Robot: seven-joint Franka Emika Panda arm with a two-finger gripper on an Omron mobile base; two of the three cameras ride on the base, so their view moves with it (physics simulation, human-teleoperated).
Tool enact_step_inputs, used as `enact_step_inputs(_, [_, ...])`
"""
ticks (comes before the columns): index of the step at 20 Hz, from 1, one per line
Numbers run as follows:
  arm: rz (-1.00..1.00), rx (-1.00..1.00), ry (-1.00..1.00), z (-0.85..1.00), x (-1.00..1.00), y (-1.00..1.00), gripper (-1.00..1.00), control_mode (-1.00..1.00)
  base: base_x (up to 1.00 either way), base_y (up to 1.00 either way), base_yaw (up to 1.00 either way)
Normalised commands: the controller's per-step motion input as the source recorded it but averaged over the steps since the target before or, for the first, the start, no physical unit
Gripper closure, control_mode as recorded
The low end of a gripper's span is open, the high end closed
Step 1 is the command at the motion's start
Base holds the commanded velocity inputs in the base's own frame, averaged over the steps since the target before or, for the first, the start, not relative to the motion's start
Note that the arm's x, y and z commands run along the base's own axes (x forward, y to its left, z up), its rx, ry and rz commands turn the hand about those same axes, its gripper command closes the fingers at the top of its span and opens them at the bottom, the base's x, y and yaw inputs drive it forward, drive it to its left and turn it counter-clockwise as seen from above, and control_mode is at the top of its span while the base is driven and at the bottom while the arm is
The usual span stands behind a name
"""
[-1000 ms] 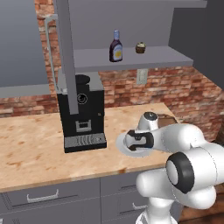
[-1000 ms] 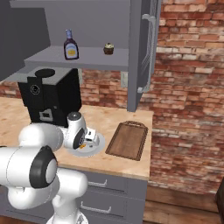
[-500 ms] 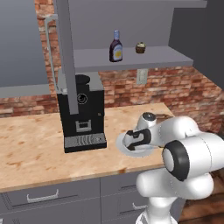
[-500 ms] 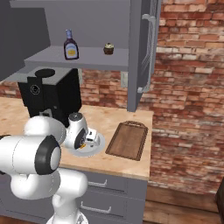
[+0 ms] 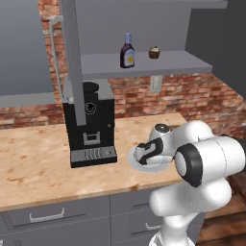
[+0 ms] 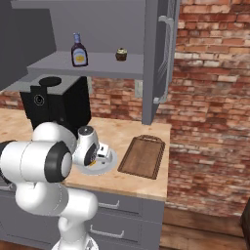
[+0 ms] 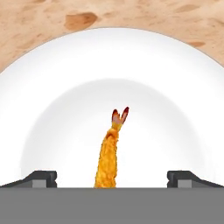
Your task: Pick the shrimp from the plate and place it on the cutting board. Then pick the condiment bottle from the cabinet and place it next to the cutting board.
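Note:
The orange shrimp [image 7: 110,153] lies in the middle of the white plate [image 7: 52,78], its tail pointing away from the hand. My gripper [image 7: 111,178] hangs low over the plate, open, with one fingertip on each side of the shrimp and not touching it. From the base cameras the hand [image 5: 146,153] covers most of the plate [image 5: 132,157] [image 6: 108,161]. The dark brown cutting board [image 6: 143,156] lies bare on the counter just right of the plate. The condiment bottle [image 5: 127,51] [image 6: 78,51] stands on the grey cabinet shelf [image 5: 168,61] [image 6: 53,61].
A small brown cupcake [image 5: 153,52] [image 6: 121,53] sits on the shelf right of the bottle. A black coffee machine [image 5: 89,124] [image 6: 56,105] stands on the counter left of the plate. An open cabinet door [image 6: 158,53] hangs above the board.
The hand has turned a little over the plate; the elbow has swung round. Plate, board and bottle have not moved.

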Motion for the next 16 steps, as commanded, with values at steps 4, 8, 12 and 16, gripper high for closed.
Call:
enact_step_inputs(4, [0.0, 0.0, 0.0, -0.12, 0.07, 0.0, -1.0, -1.0, 0.0, 0.0, 0.0])
enact_step_inputs(8, [0.0, 0.0, 0.0, -0.13, 0.07, 0.01, -1.0, -1.0, 0.0, 0.0, 0.0])
enact_step_inputs(12, [0.0, 0.0, 0.0, -0.12, 0.09, 0.05, 1.0, -1.0, 0.0, 0.0, 0.0])
enact_step_inputs(16, [0.0, 0.0, 0.0, -0.1, 0.03, 0.0, 1.0, -1.0, 0.0, 0.0, 0.0])
